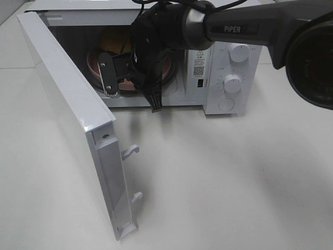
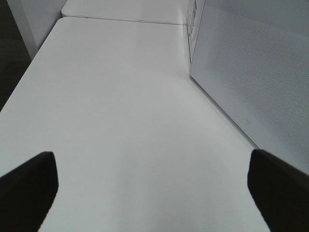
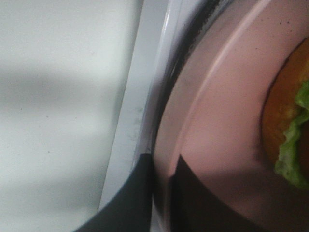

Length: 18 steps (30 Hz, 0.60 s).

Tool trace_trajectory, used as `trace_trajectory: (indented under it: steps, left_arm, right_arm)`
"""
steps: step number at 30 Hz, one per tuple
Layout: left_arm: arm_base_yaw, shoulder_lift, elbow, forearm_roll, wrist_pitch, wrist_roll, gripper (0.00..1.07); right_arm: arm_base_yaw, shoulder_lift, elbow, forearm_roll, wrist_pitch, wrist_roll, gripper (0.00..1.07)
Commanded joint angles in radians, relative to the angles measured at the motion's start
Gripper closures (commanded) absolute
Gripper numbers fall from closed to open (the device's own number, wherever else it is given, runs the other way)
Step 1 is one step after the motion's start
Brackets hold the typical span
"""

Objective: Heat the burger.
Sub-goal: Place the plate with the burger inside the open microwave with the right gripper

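Nearest the lens is seen the right arm (image 1: 244,28), stretched from the right into the microwave (image 1: 208,96). Furthest left, the left gripper (image 2: 154,193) is held over the table (image 2: 120,121), beside the oven's perforated door. Its jaws are spread fully and nothing is held between them. Next, the door (image 1: 67,104) is swung wide open, and two latch hooks (image 1: 130,151) are shown on its edge. Inside the cavity, the pink plate (image 3: 217,121) is seen at the front, close to the white sill. The burger (image 3: 285,116) is carried on it, with lettuce showing at its side. The right gripper (image 3: 161,193) is closed almost completely, and the plate's rim is pinched between its fingers. On the right, two knobs (image 1: 239,52) and one round button (image 1: 226,104) are counted on the panel.

Loading is judged to be the step in hand, with plate and burger being set into the oven. Whether the plate is fully down cannot be told. Next, the rim would need to be released, the arm drawn clear, the door shut and a knob turned. Counted are one microwave, one door, one plate, one burger and two grippers.
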Motion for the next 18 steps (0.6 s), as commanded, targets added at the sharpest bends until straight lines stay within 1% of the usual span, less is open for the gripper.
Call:
trace_trajectory:
  steps: [1, 7, 18]
  left_arm:
    - [0.001, -0.003, -0.001, -0.007, -0.005, -0.001, 0.07]
    - [0.001, -0.003, -0.001, -0.007, -0.005, -0.001, 0.07]
    - [0.001, -0.003, -0.001, -0.007, -0.005, -0.001, 0.07]
  right_arm:
    - [-0.003, -0.006, -0.027, -0.019, -0.066, 0.009, 1.03]
    - [-0.003, 0.021, -0.079, -0.002, -0.061, 0.009, 1.03]
    - [-0.003, 0.035, -0.087, 0.004, -0.057, 0.011, 1.02]
